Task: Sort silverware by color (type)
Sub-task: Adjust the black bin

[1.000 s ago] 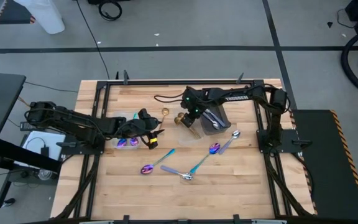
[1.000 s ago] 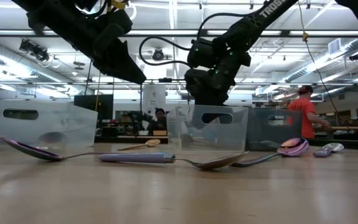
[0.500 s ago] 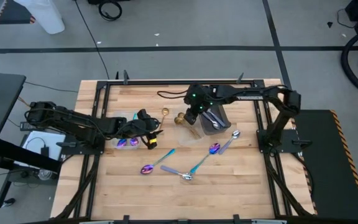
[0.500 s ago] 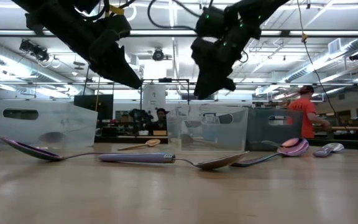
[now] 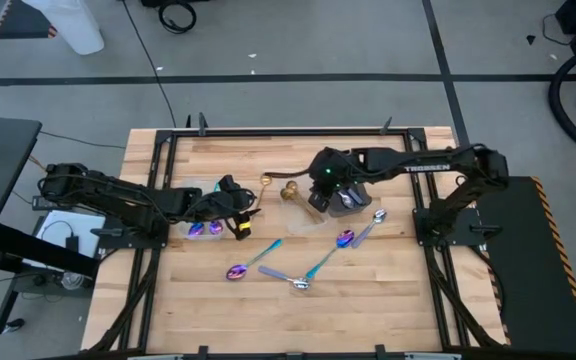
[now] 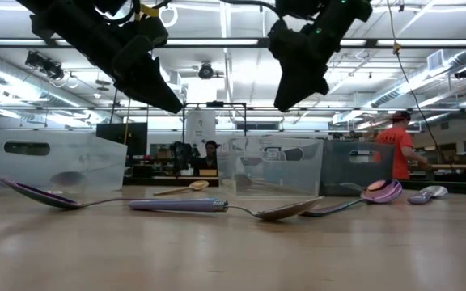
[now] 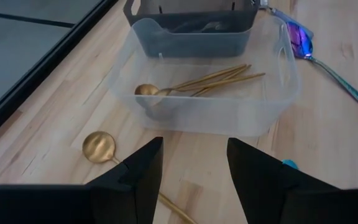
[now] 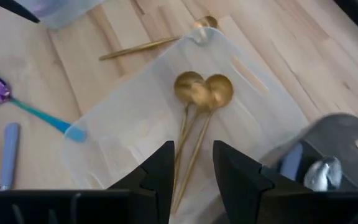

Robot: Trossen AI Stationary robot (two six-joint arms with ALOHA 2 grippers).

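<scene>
Over the clear container holding gold spoons, the right gripper is hovering part-open and empty, the left gripper is waiting wide beside a loose gold spoon, thin, stiff and slippery, likely best pinched mid-handle against the bench.

Three gold spoons lie bowls together just past the right gripper's parted jaws (handles toward them).

bare wood near edge, spoons mid-table
</scene>
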